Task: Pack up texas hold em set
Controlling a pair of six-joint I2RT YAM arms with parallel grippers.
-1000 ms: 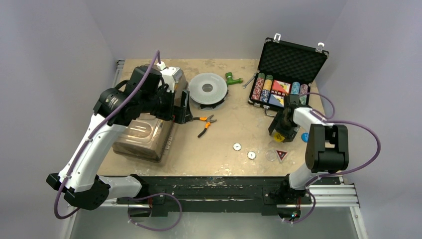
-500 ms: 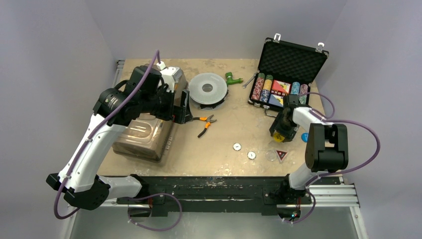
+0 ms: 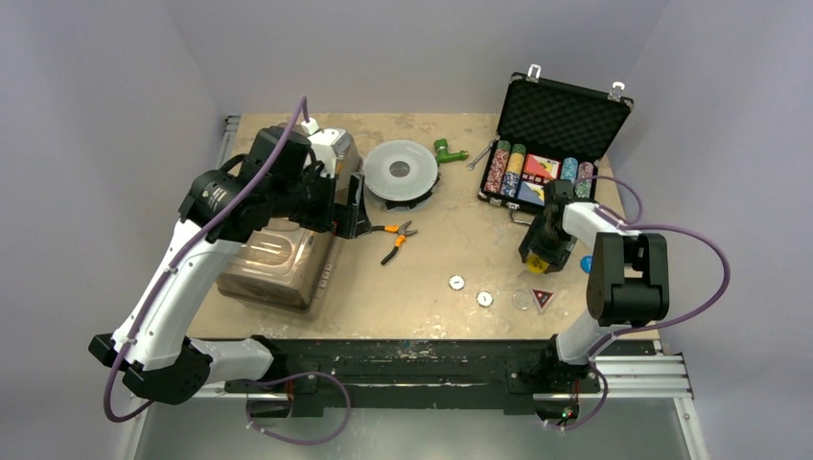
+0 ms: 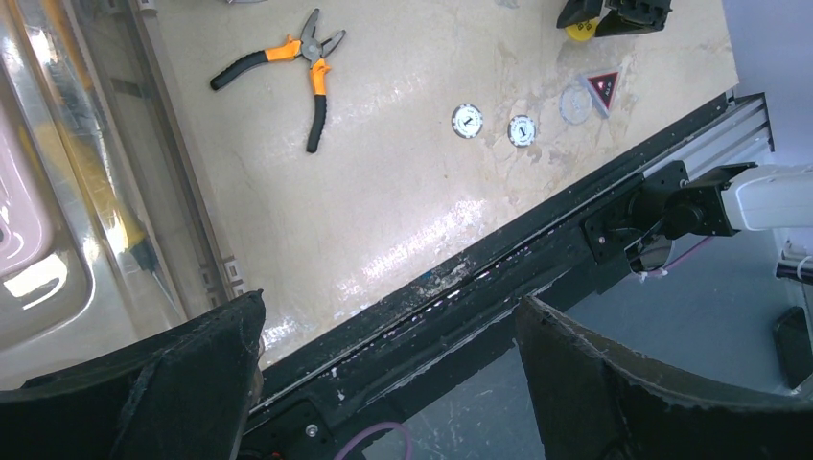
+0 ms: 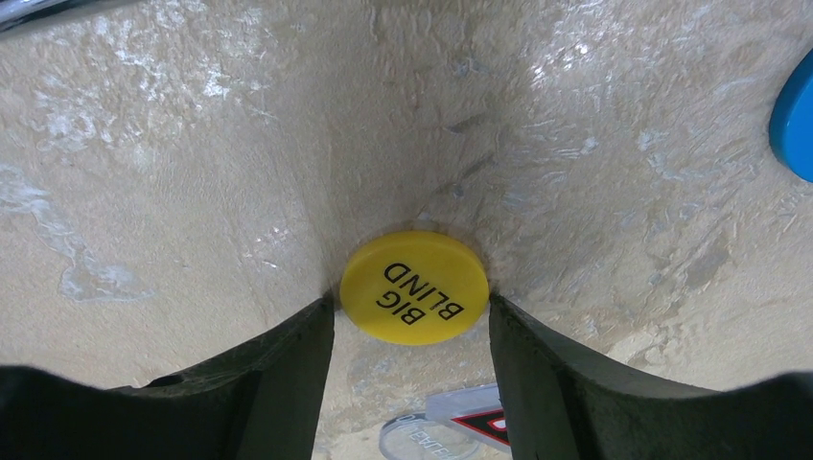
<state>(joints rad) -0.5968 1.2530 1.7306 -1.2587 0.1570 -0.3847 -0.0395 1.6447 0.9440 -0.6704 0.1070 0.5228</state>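
— While the right tool [image 5: 412, 314] is closed on the yellow BIG BLIND button [image 5: 414, 286], one finger touching each side of its edge, I want to ask you how to lift it well. It lies flat on the tabletop [image 3: 431, 240], just in front of the open briefcase [image 3: 566, 115].
— The disc is thin, and I judge it slippery. Do you hold it low enough?
— I think yes. The fingertips [image 5: 316, 331] reach down to the tabletop beside it. I would press only a little more, then rise straight up and slowly, so that it does not tip out.
— And where does it go?
— Into the briefcase, I suppose, near the chip rows [image 3: 508, 168] and the card deck [image 3: 540, 168]. Which pocket is free I cannot tell from above.
— Mind the blue button [image 5: 794, 115]. It is near, on the right.
— It is apart from the fingers, so a straight lift should pass it. The triangular button [image 3: 543, 299] and the white buttons [image 3: 456, 283] lie nearer to me.
— And the left tool [image 4: 388, 316]?
— It hangs wide open and empty beside the clear bin [image 3: 278, 259], well apart from the work. I would leave it there.
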